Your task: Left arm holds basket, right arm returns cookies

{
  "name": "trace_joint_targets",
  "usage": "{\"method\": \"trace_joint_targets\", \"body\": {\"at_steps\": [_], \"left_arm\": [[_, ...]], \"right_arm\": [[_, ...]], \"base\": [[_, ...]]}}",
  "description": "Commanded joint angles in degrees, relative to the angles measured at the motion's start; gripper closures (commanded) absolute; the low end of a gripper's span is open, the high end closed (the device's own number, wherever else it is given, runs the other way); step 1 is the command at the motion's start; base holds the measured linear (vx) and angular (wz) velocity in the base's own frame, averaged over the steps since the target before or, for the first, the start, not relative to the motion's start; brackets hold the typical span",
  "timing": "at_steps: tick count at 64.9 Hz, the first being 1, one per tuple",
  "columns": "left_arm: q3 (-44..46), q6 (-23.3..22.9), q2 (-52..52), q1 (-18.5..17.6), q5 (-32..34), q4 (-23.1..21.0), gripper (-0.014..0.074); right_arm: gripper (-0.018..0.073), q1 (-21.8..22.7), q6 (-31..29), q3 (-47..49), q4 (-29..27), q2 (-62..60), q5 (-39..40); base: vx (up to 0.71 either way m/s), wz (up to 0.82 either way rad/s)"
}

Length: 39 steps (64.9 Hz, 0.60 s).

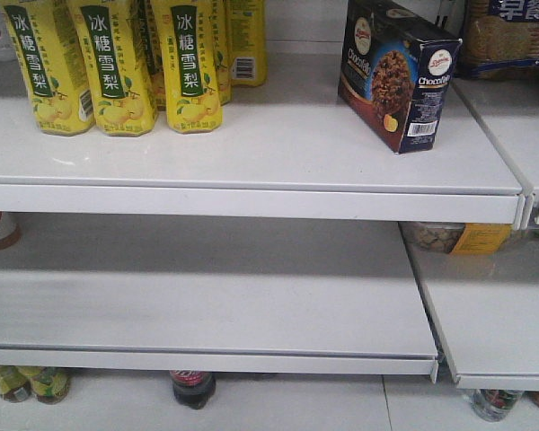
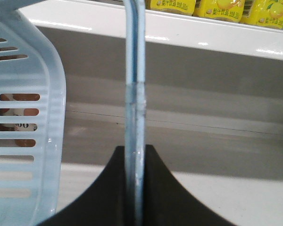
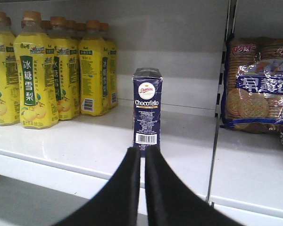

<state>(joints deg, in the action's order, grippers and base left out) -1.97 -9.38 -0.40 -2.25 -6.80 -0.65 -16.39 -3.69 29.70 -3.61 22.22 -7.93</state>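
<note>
The dark navy upright cardboard cookie box (image 3: 147, 109) stands on the white shelf (image 3: 99, 150) straight ahead of the right hand (image 3: 142, 157), whose black fingers are pressed together, empty.

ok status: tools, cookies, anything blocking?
Left tool shut on basket handle. Right tool shut, empty. Cookies upright on top shelf, right of yellow bottles. Nothing blocking.

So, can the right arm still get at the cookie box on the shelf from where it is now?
Probably yes. The cookies stand upright on the white shelf, straight ahead of the right gripper, whose fingers look nearly together. Nothing lies between them, and the yellow bottles and the cracker pack stand well aside.
</note>
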Motion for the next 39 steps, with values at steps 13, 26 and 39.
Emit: {"method": "trace_joint_targets", "body": {"at_steps": [13,26,39], "left_arm": [[1.74,1.17,-1.03,0.07,5.72,0.65,0.0599],[1.74,1.17,-1.03,0.07,5.72,0.65,0.0599],[1.74,1.17,-1.03,0.07,5.72,0.65,0.0599]], "right_arm": [[0.057,0.46,-1.56,1.58,1.83,0.27,4.59],[0.057,7.23,-1.75,1.58,2.89,-0.4,4.54],[0.057,17.23,-1.83,1.09,3.61,-2.5,4.36]], "base": [[0.0,0.0],[0.0,0.0],[0.0,0.0]]}}
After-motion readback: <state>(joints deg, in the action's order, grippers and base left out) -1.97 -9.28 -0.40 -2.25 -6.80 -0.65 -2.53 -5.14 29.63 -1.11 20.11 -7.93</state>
